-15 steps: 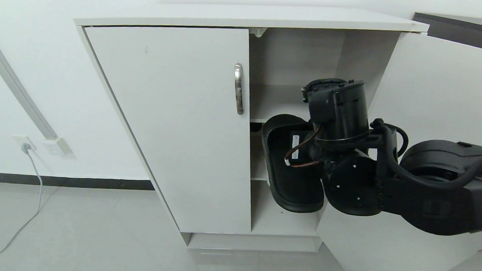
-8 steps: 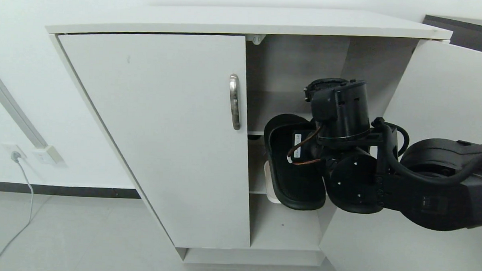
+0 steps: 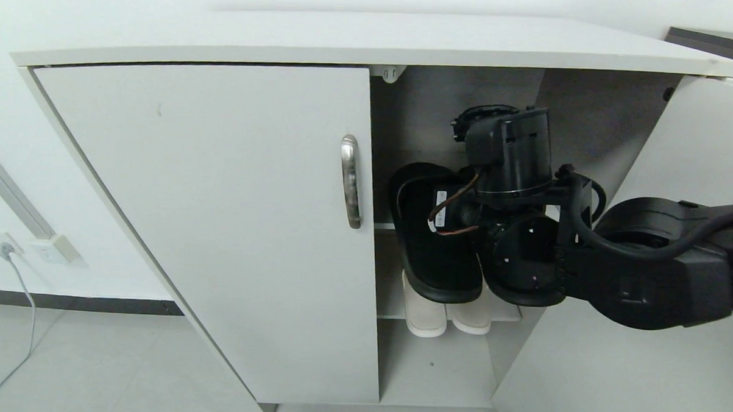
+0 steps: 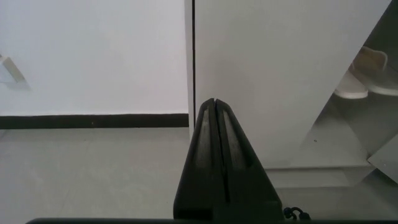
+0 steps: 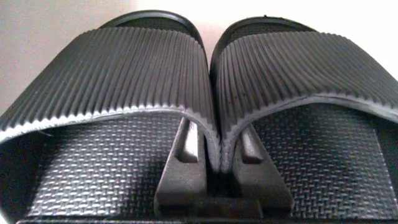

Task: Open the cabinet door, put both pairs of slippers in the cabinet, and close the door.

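Second pair in hand: right pincer pinched black slippers; white slippers shelved below it. I judged lowering, then release, next.

Matte black right arm, cylindrical wrist, brown cable, tapered black left hand

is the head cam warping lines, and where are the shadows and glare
Head view: the cabinet top bows slightly, so straight edges curve; the open compartment behind the black slippers sits in shadow; the door handle carries a bright glint. Right wrist view: light catches the slippers' ridged straps, while the gap around the right end effector is dark.
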Controlling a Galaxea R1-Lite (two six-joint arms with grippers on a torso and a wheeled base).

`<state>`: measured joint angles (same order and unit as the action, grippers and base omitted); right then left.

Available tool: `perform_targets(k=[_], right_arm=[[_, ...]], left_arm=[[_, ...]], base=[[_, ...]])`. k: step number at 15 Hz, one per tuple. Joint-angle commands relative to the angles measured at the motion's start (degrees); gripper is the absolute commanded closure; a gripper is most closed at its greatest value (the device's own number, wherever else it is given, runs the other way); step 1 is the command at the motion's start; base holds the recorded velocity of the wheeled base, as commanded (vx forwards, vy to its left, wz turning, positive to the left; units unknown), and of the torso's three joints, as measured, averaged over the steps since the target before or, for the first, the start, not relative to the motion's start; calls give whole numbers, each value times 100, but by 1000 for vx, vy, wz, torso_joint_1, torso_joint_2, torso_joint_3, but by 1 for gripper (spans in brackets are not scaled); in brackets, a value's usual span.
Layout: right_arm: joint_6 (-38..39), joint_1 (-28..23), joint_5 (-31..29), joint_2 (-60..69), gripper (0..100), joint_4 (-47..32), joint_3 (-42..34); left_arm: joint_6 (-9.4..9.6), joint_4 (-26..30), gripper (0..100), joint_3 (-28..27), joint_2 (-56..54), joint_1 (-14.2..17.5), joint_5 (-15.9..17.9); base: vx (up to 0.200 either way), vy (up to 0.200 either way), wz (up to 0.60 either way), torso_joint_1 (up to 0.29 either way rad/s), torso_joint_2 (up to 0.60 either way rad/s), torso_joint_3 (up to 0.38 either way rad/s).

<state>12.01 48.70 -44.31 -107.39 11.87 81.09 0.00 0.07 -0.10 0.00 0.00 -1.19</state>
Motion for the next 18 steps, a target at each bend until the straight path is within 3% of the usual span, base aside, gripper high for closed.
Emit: perform_targets(k=[1, 13, 18], right_arm=[[-5, -106, 160, -221, 100, -10, 205], [-524, -695, 344, -1074, 100, -36, 1541], [-480, -836, 450, -1153, 100, -528, 1972]], left_arm=[[0, 1, 100, 1, 0, 0, -4], [-9, 1, 100, 1, 0, 0, -39], [-9, 1, 100, 10, 0, 0, -39]], base=[[0, 0, 0, 0, 0, 0], [0, 0, 0, 0, 0, 0], [0, 0, 0, 0, 0, 0]])
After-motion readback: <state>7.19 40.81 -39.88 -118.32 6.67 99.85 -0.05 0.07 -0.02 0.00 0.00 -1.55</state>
